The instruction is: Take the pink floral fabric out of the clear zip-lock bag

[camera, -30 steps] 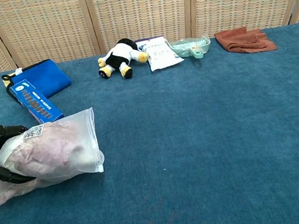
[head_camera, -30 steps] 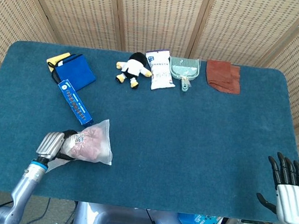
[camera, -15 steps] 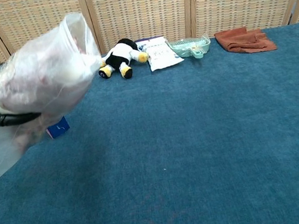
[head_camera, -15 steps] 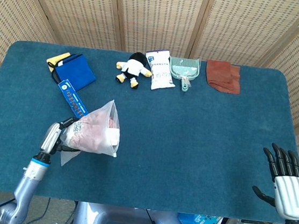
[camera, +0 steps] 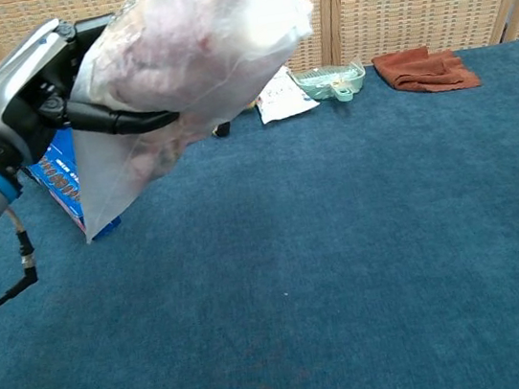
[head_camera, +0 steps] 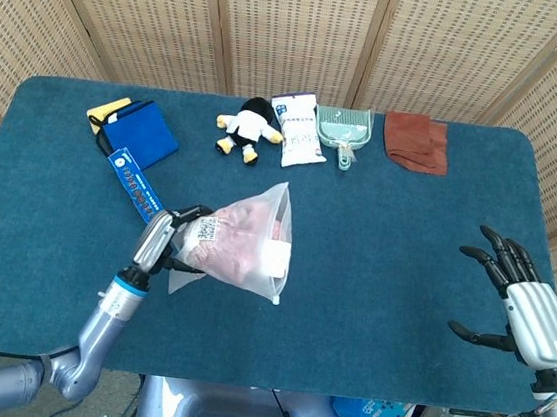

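Note:
My left hand grips the clear zip-lock bag and holds it up off the table, left of centre. The pink floral fabric is bunched inside the bag. In the chest view the bag fills the upper left and hides the toy behind it. My right hand hovers open at the table's right front edge, fingers spread, holding nothing; the chest view does not show it.
Along the back edge lie a blue pouch, a plush toy, a white packet, a pale green dustpan and a rust cloth. A blue box lies beside my left hand. The table is blue carpet.
My left hand has lifted the bag off the table and carried it right toward the centre. My right hand has risen and moved inward over the right edge.

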